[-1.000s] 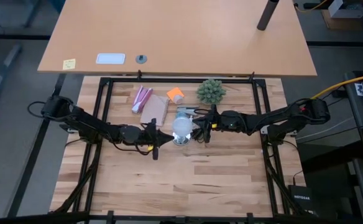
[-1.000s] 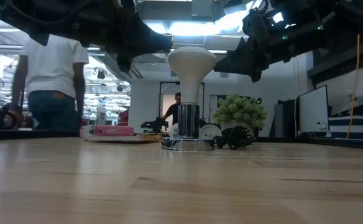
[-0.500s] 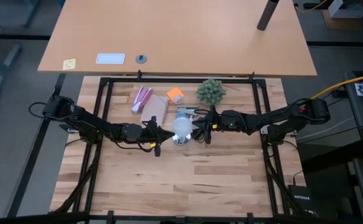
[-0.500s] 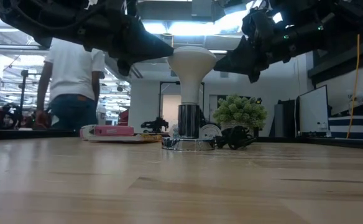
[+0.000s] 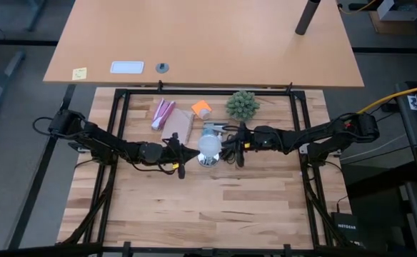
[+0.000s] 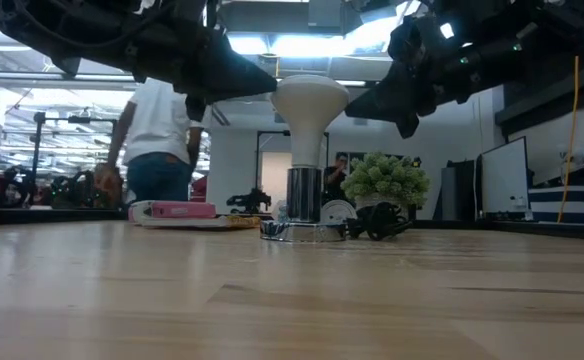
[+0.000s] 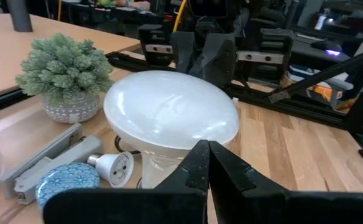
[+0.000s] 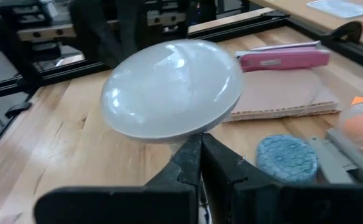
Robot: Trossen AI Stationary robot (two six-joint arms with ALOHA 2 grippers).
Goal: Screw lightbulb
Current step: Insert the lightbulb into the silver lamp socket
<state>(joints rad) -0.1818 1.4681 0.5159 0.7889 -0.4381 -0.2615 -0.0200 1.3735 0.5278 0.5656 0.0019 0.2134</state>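
The lightbulb (image 5: 208, 145), with a frosted white dome (image 6: 310, 95), stands upright at the table's middle. Its neck sits in the shiny silver socket base (image 6: 302, 231). My left gripper (image 6: 270, 78) is shut, with its tip at the left side of the dome, as the left wrist view shows (image 7: 205, 149). My right gripper (image 6: 352, 103) is also shut, with its tip at the dome's right side, slightly lower (image 8: 200, 143). Both arms reach in nearly level, one from each side (image 5: 194, 153) (image 5: 227, 148). My left gripper sets its shut fingertips against the left rim of the bulb's dome (image 6: 278, 88), coming almost level from the table's left. Nothing lies between the fingers. The bulb stays upright in the socket. My right gripper sets its shut fingertips against the dome's right rim, a little under its widest part (image 6: 344, 100), coming slightly downward from the table's right.
A green spiky plant (image 5: 243, 105) stands behind the bulb to the right. A pink case (image 5: 162, 113), cardboard (image 5: 178, 127), an orange thing (image 5: 201, 108), a blue disc (image 7: 66, 180) and a small spare bulb (image 7: 110, 165) lie behind it. A person (image 6: 157, 130) walks in the room beyond.
Both grippers have stayed shut at the bulb's dome and have swung a little at the wrist without leaving their places. The bulb still stands upright in the socket. The person in the background has walked toward the right.
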